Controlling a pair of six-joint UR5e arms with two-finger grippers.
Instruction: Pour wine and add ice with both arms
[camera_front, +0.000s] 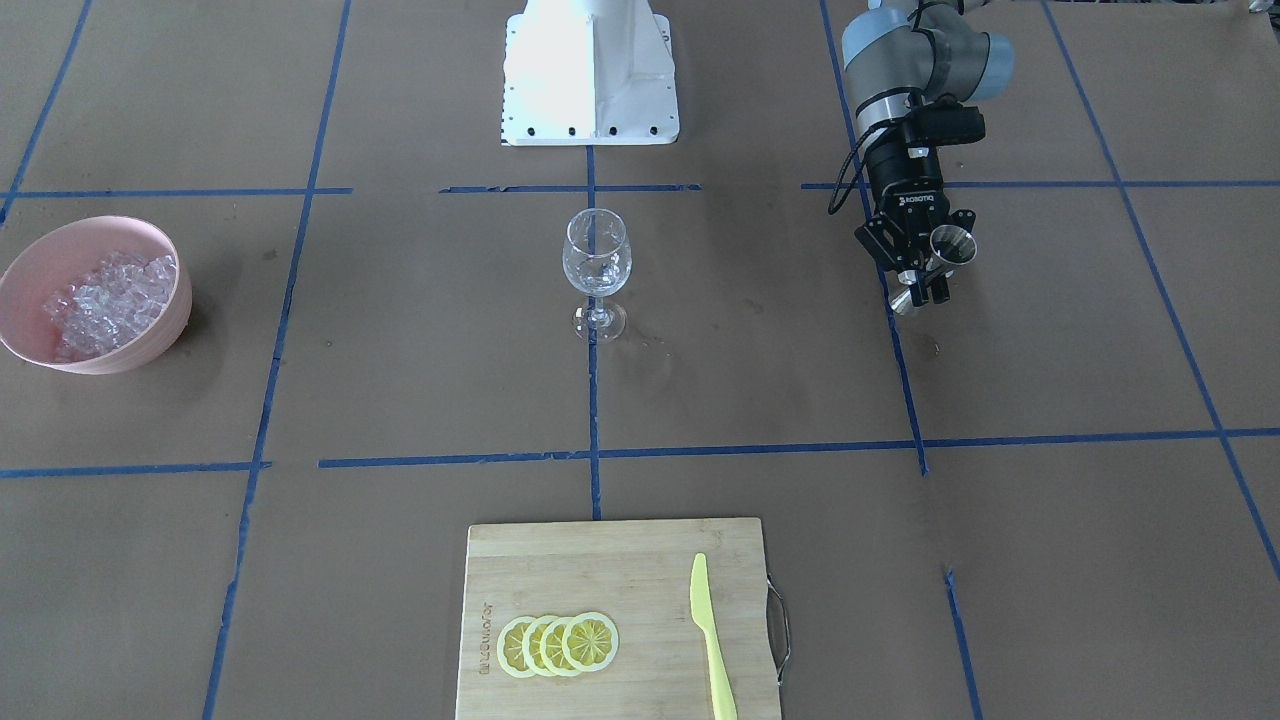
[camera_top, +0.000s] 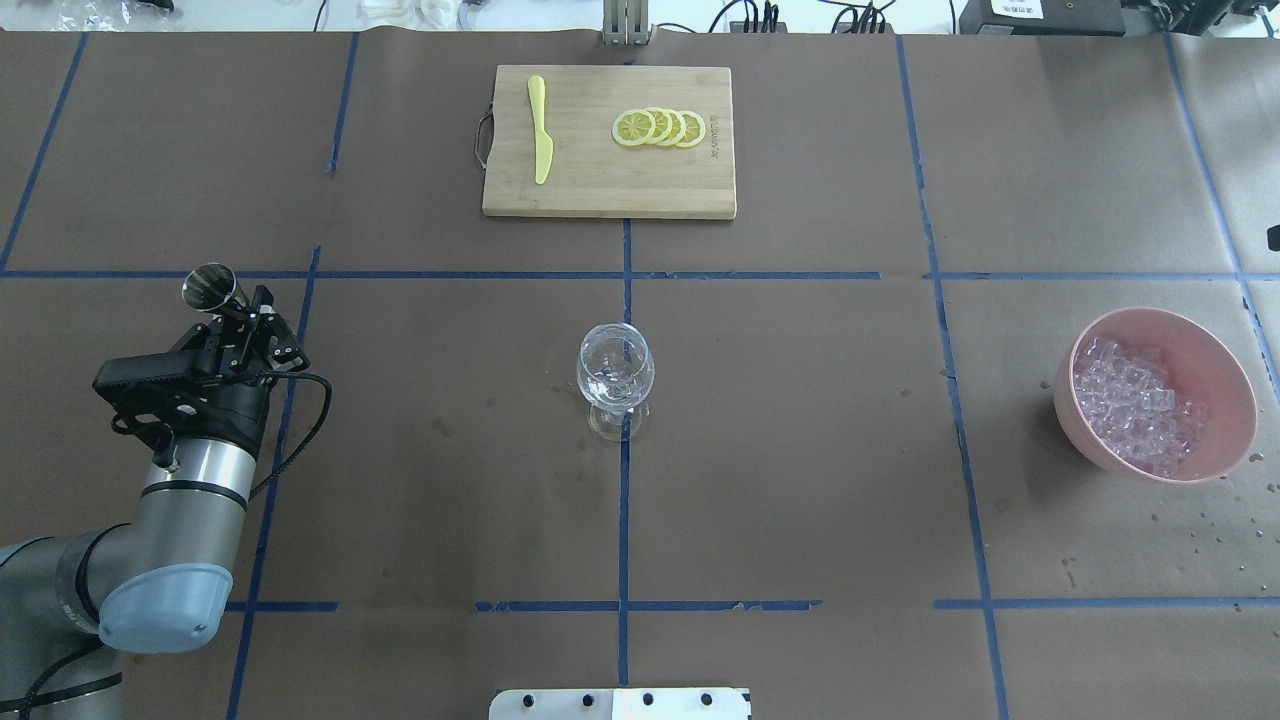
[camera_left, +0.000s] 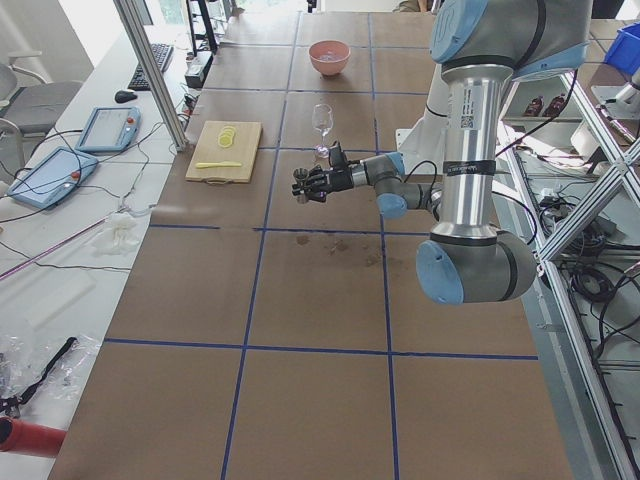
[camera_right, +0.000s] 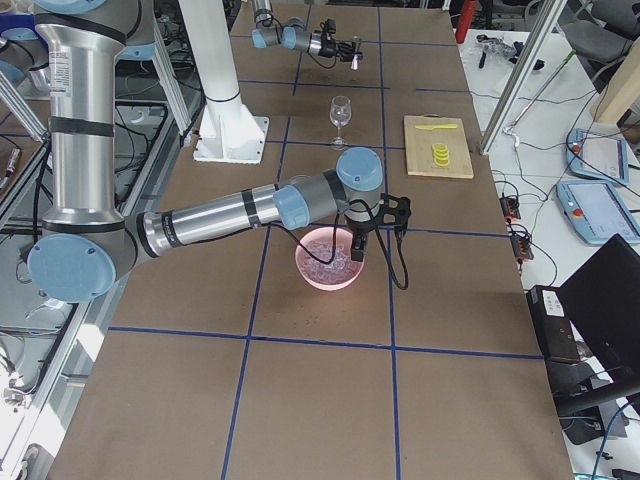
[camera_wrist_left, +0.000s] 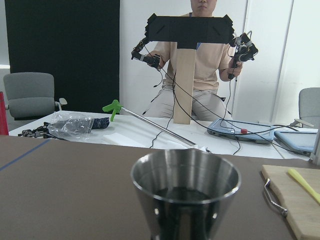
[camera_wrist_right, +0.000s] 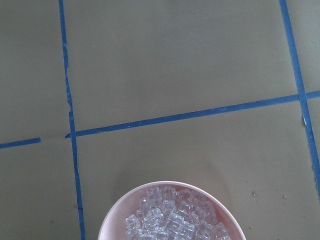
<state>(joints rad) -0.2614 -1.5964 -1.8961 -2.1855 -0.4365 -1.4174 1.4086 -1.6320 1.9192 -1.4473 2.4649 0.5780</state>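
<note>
My left gripper (camera_front: 925, 275) is shut on a steel jigger (camera_front: 948, 245) and holds it above the table, well to the side of the empty wine glass (camera_front: 597, 265). It shows in the overhead view (camera_top: 242, 308) with the jigger (camera_top: 208, 287) pointing forward. The jigger's mouth (camera_wrist_left: 185, 182) shows in the lower middle of the left wrist view. The ice (camera_front: 110, 295) is heaped in a pink bowl (camera_front: 150, 345). My right gripper (camera_right: 357, 245) shows only in the exterior right view, just above the bowl (camera_right: 305, 275); it is open. The right wrist view shows the ice (camera_wrist_right: 170, 217) below.
A wooden cutting board (camera_front: 600, 560) at the table's operator side carries lemon slices (camera_front: 558, 643) and a yellow plastic knife (camera_front: 708, 630). The white pedestal (camera_front: 590, 75) stands behind the glass. Blue tape lines cross the brown table.
</note>
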